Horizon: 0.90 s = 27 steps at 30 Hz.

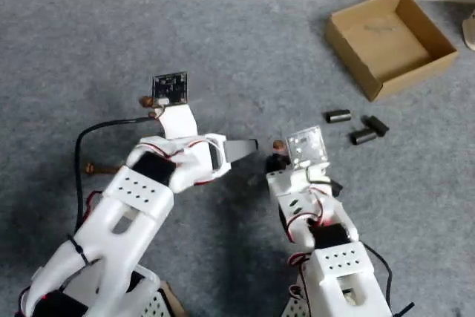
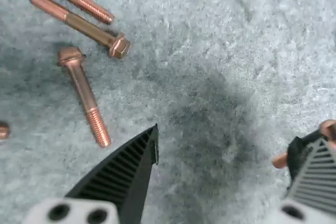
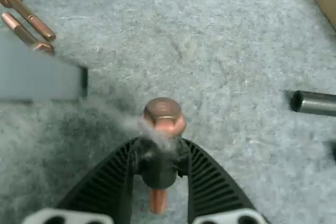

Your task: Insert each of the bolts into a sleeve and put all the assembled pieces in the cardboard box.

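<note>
My right gripper (image 3: pixel 157 150) is shut on a black sleeve (image 3: pixel 157 170) with a copper bolt (image 3: pixel 164 116) through it, head up and tip sticking out below. In the high view this gripper (image 1: pixel 278 159) hangs over the middle of the mat. My left gripper (image 2: pixel 236 148) is open and stands just left of it (image 1: pixel 241 149); one of its fingers (image 2: pixel 315 169) is close beside the held bolt's head (image 2: pixel 328 128). Three loose bolts (image 2: pixel 84 95) lie on the mat beyond it. Three loose sleeves (image 1: pixel 338 116) lie right of centre. The cardboard box (image 1: pixel 438 61) stands at the back right.
Grey felt mat (image 1: pixel 245 50) covers the table. Loose bolts (image 1: pixel 146 101) lie at the left, one more (image 1: pixel 93 169) beside the left arm. A small black square board (image 1: pixel 170 88) sits above the left wrist. Open mat lies between the grippers and the box.
</note>
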Each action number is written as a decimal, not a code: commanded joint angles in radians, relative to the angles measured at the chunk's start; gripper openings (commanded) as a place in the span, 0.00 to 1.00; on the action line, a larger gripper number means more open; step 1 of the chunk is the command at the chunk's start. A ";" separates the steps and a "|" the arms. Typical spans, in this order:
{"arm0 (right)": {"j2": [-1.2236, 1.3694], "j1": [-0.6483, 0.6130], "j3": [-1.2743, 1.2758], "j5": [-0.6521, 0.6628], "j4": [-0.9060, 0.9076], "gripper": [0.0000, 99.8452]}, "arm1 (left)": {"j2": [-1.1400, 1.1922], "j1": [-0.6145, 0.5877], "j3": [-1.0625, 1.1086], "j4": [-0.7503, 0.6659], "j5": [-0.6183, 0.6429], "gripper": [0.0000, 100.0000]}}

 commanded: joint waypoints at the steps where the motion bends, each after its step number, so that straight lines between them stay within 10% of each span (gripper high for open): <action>1: -0.010 0.031 -0.102 0.054 0.010 0.00 | -0.002 -0.018 0.042 -0.118 0.005 0.40; 27: 0.826 0.401 -1.056 0.522 0.174 0.00 | -0.002 -0.018 0.143 -0.293 -0.107 0.40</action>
